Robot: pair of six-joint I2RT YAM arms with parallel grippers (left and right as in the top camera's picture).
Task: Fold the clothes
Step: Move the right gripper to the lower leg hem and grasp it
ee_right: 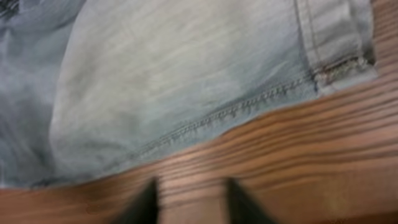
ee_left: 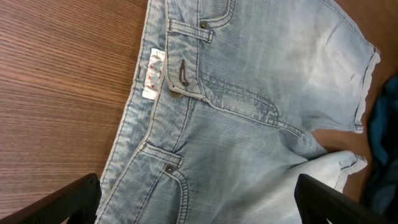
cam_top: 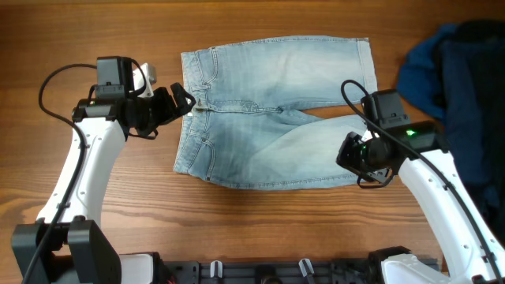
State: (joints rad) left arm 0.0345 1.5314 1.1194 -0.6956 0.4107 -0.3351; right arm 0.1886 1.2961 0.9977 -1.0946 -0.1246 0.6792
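The clothes, light blue denim shorts (cam_top: 276, 110), lie flat in the middle of the table, waistband to the left and cuffed legs to the right. My left gripper (cam_top: 186, 101) hovers at the waistband's middle, open. In the left wrist view its fingers (ee_left: 74, 202) stand wide apart over the front pocket and fly of the shorts (ee_left: 249, 124). My right gripper (cam_top: 353, 158) is at the near leg's cuffed end. In the right wrist view it (ee_right: 189, 202) is open over bare wood, just off the seam of the shorts (ee_right: 186, 81), with nothing between the fingers.
Dark navy garments (cam_top: 458, 87) are piled at the table's right side, also showing at the edge of the left wrist view (ee_left: 382, 143). The wooden tabletop (cam_top: 260, 221) surrounds the shorts. Black fixtures line the front edge.
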